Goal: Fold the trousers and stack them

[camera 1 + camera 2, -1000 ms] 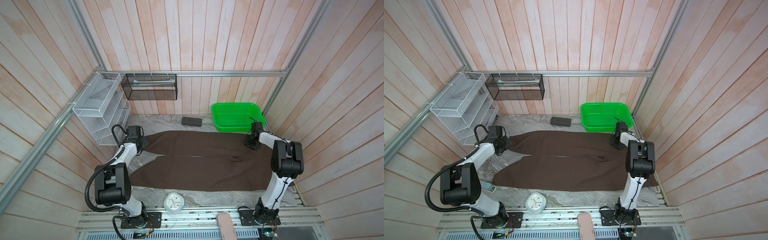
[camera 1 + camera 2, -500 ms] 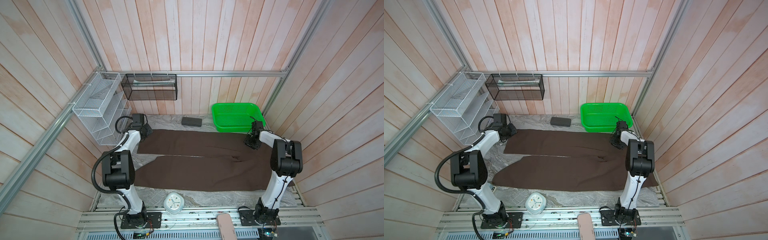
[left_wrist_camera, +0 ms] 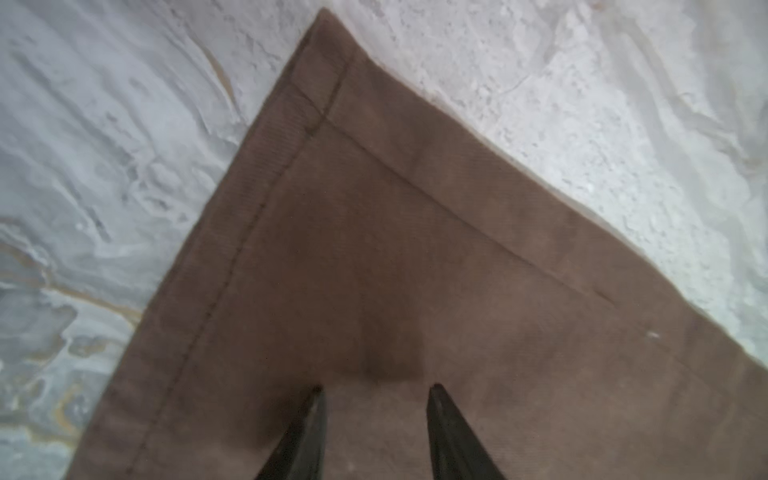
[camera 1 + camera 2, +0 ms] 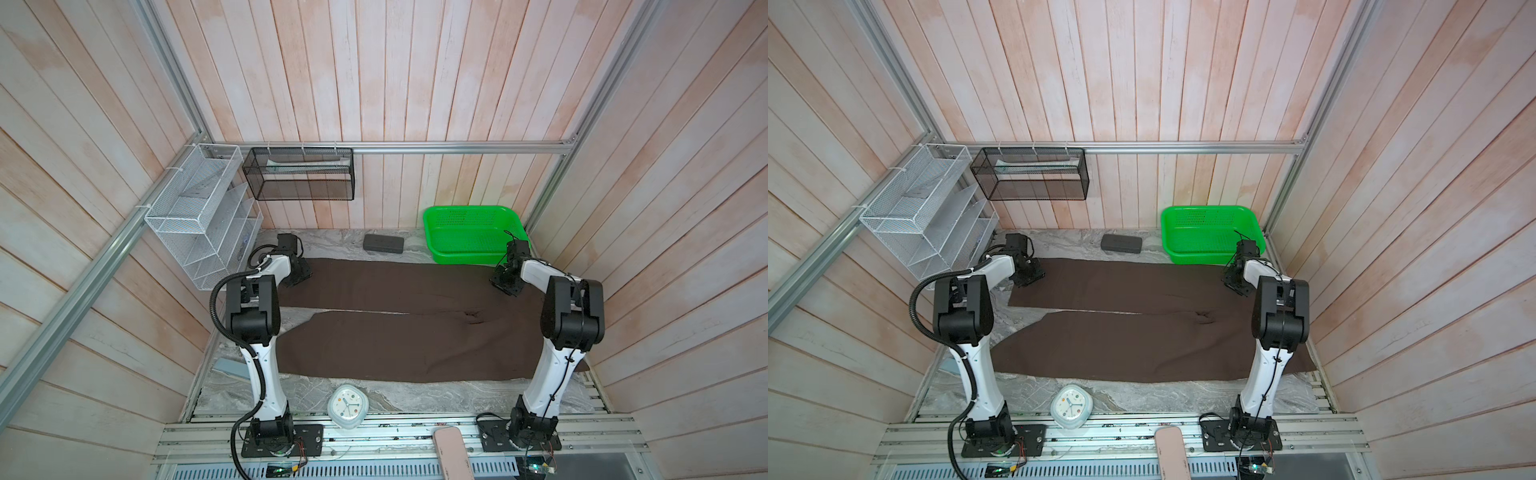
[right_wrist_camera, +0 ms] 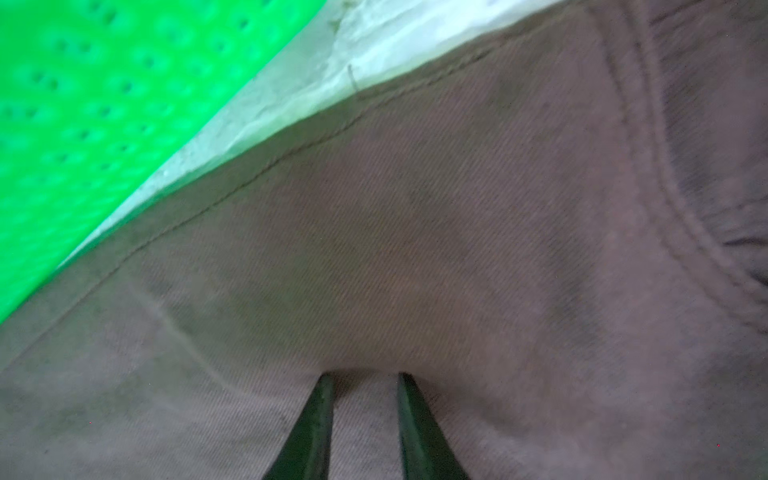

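At left wrist only: trousers (image 3: 395, 270) hem stitching (image 3: 232, 266).

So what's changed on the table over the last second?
The left end effector moved inward, onto the far corner of the trousers' far cuff, which went from bunched to flat; no grasp shows. The right end effector stayed at the waist; green basket, grey case and clock unmoved.

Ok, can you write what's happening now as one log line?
trousers: flat, unfolded | left fingers: open over hem corner | right fingers: at waist end near basket, grip unclear
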